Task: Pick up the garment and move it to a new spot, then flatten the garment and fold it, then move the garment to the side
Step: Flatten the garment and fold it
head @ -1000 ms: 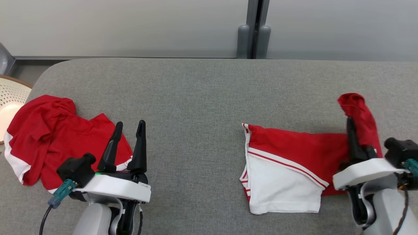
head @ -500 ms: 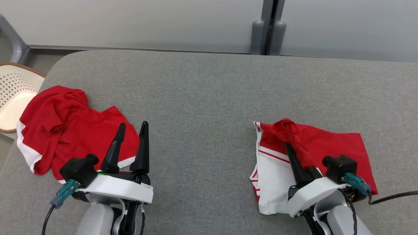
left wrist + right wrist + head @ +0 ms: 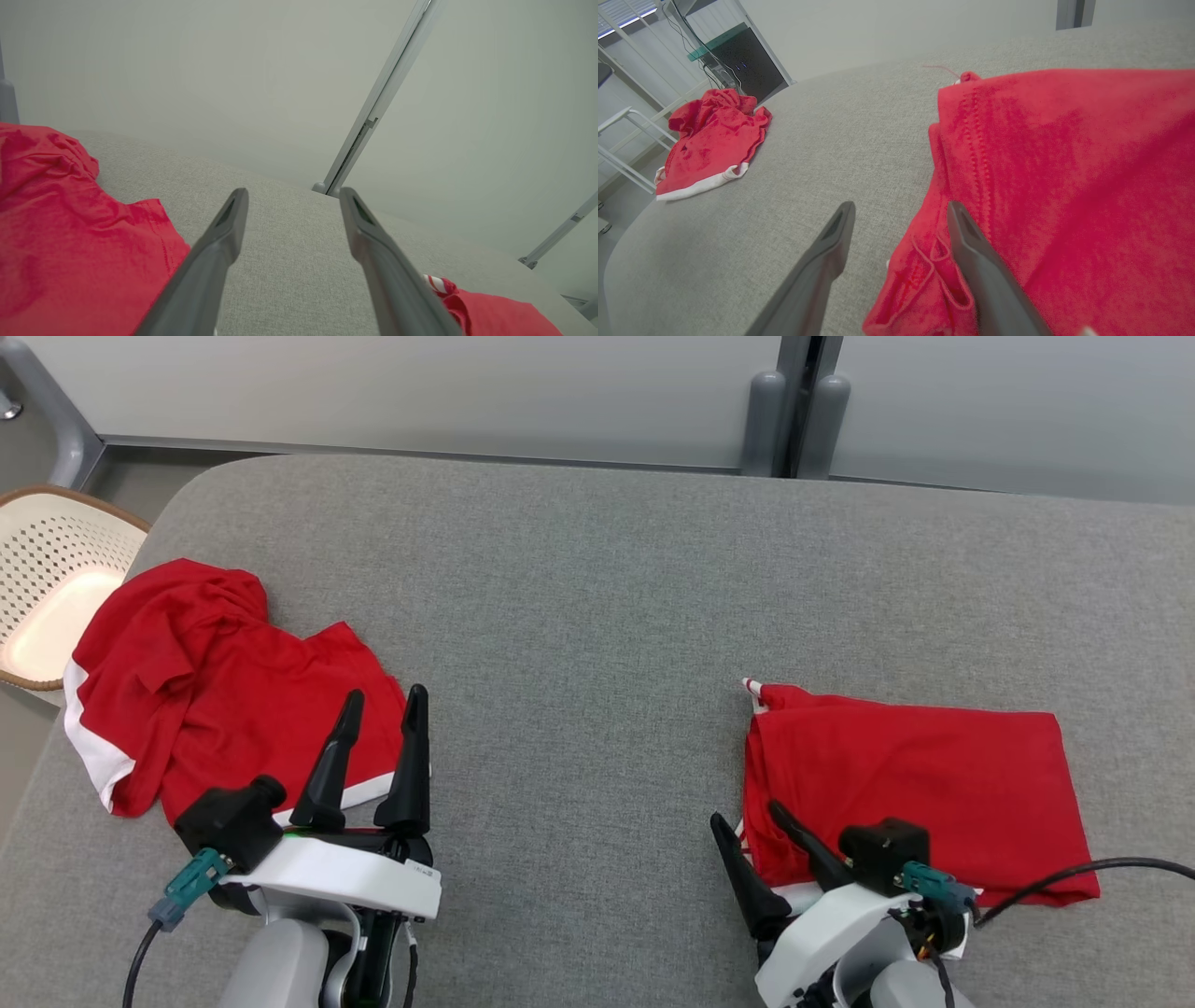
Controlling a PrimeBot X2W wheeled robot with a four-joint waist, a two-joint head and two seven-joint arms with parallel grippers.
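Observation:
The garment (image 3: 920, 789) lies folded into a red rectangle on the right of the grey padded table (image 3: 579, 616). A white and red striped corner peeks out at its far left. My right gripper (image 3: 744, 815) stands open at the garment's near left corner, with nothing gripped. In the right wrist view the right gripper (image 3: 900, 212) has one finger over the garment's (image 3: 1064, 163) folded edge and the other over bare grey surface. My left gripper (image 3: 386, 693) is open and empty at the lower left. In the left wrist view the left gripper (image 3: 292, 196) points across the table.
A second red garment with white trim (image 3: 215, 700) lies crumpled at the table's left, right beside my left gripper. A perforated cream basket (image 3: 47, 551) stands beyond the table's left edge. A black cable (image 3: 1074, 875) crosses the folded garment's near right corner. Grey wall panels rise behind.
My right gripper carried the garment's raised right part over to the left, laid it across the white half, then let go and opened. The head camera also shifted. The left arm stayed put.

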